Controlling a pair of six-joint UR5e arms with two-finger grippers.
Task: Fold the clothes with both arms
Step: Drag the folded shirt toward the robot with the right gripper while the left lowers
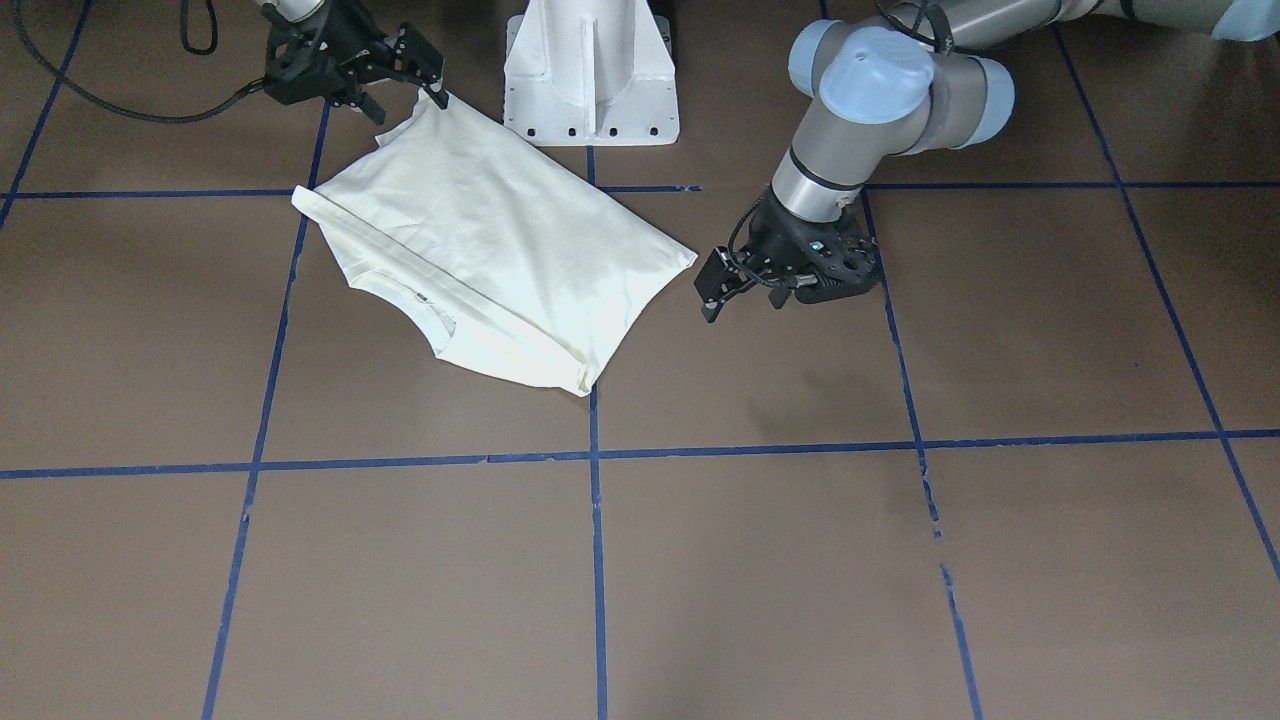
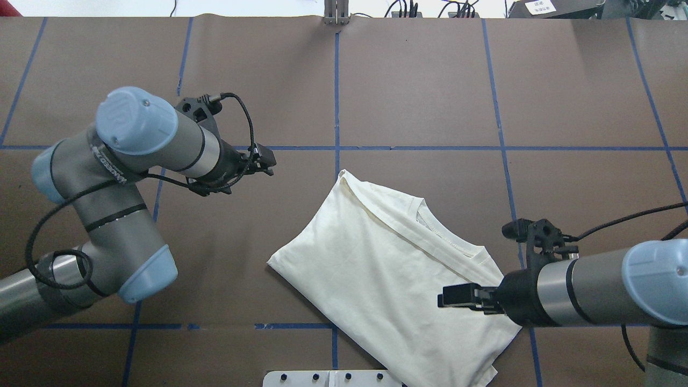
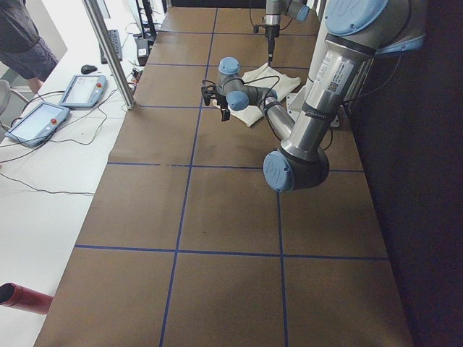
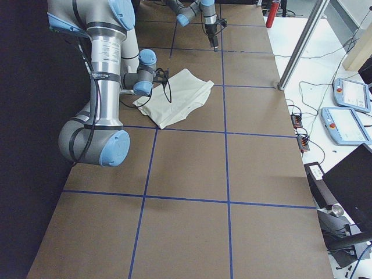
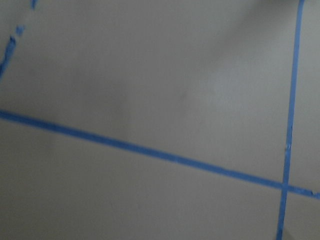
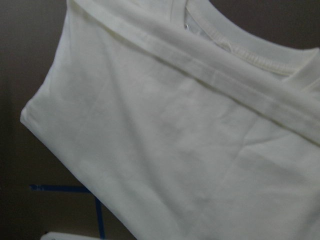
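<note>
One T-shirt (image 2: 387,269) and one worktop (image 2: 419,91), folks! The shirt sits below the right claw (image 2: 445,296), off to the side of the left claw (image 2: 267,159). That's two claws on two arms: left arm (image 2: 123,177), right arm (image 2: 591,290). One white pedestal base (image 1: 590,75) near the right claw. Well away from both claws: two teach pendants (image 4: 350,93) (image 4: 347,125), one person (image 3: 25,43), one red cylinder (image 3: 22,298).

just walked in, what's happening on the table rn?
Two-arm folding run. The cream T-shirt lies folded on the brown table, plain side up. The right gripper is at the shirt's corner nearest the robot; its jaws are open and hold no cloth. The left gripper hangs beside the shirt, off the cloth.
</note>
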